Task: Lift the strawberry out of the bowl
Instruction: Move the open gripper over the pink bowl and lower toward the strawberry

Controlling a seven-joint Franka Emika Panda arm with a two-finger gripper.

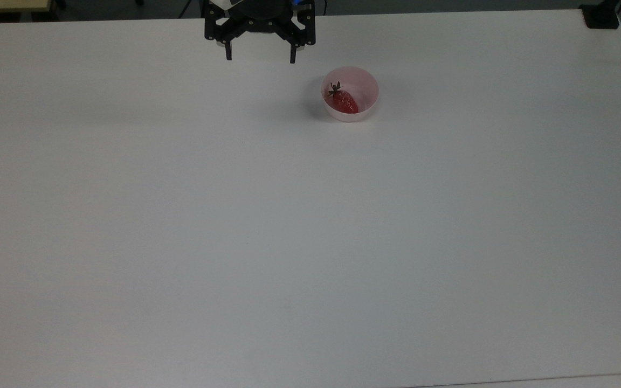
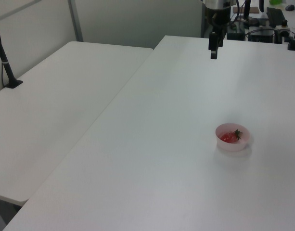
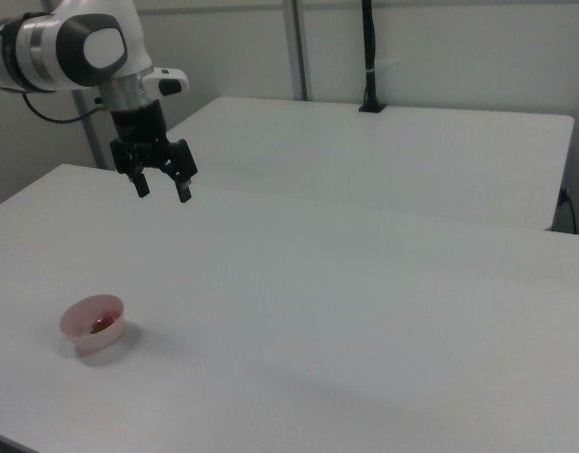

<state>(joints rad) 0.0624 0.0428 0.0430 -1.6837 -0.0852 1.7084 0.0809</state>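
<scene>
While the gripper (image 1: 260, 56) hangs above the table's (image 1: 181, 215) far edge in the top view, left of the bowl, its two black fingers stand spread wide apart with nothing between them. Further toward the top view's right, the pale pink bowl (image 1: 350, 94) sits on the table near that same far edge, well apart from the gripper, and the strawberry (image 1: 344, 100) lies inside it against the wall on the top view's left, its dark leafy top pointing toward the far edge. Nothing has been grasped yet; I judge the approach is only starting. The risk from here lies in the bowl: it looks light, so a finger coming down on the rim or pressing the near wall could tip or slide it. The fruit is glossy and tapered, so a closing grip set off-centre could squeeze it out sideways.
</scene>
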